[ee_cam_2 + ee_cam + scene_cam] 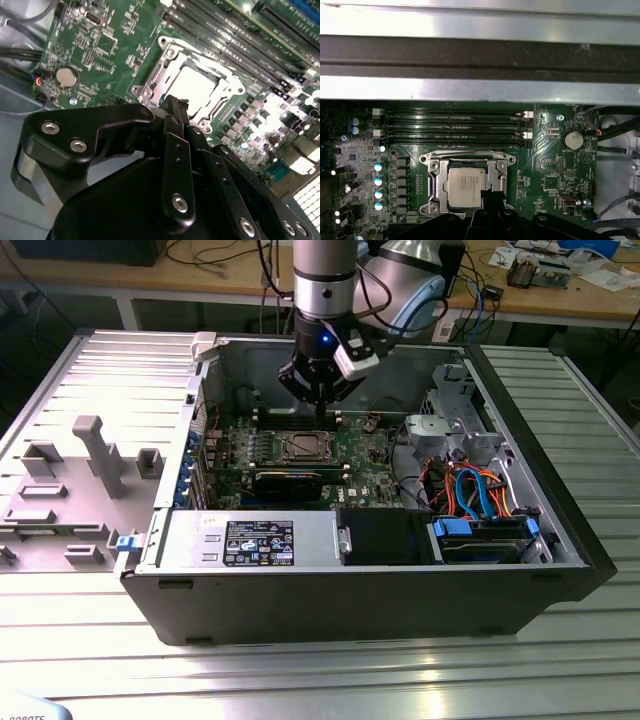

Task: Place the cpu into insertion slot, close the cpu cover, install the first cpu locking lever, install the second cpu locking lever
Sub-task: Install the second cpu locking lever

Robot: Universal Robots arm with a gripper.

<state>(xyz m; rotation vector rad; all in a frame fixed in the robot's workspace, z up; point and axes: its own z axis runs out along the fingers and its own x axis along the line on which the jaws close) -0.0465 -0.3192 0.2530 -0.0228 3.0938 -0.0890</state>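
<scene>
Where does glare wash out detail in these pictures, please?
In the second wrist view, glare bleaches the cpu top and the board beside it; in the first wrist view, the case rail blows out white; in the exterior view, the table slats reflect light.

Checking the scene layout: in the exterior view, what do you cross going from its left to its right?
Grey side panel → green motherboard → cpu in the insertion slot, gripper just above → silver drive cage → orange and blue cables.
</scene>
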